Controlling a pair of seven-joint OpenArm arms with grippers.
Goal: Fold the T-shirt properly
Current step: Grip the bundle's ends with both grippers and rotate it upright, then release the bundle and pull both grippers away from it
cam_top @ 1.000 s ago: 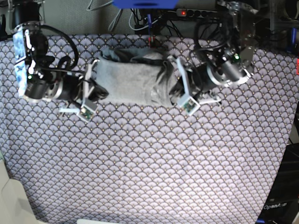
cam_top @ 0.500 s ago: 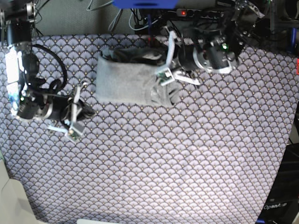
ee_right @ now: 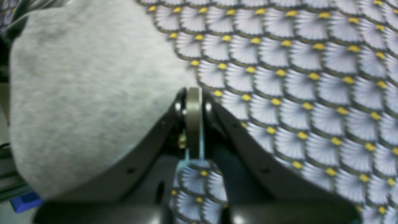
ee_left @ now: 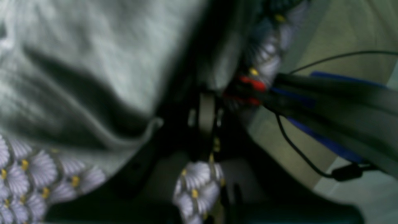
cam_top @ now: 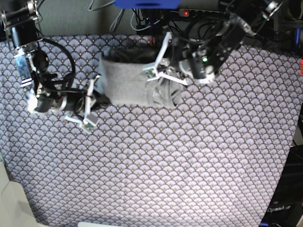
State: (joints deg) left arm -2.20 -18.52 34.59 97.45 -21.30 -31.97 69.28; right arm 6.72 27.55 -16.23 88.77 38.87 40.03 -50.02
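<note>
T-shirt (cam_top: 127,84), folded into a grey block, lies near the far edge of the patterned table cloth (cam_top: 156,161). Right gripper (ee_right: 193,93) sits at its edge, left gripper (ee_left: 206,109) over its rumpled end; both are pinched closed on nothing.

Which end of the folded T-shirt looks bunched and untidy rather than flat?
The end under the left gripper: the T-shirt is rumpled into dark folds there, while the end by the right gripper lies smooth.
</note>
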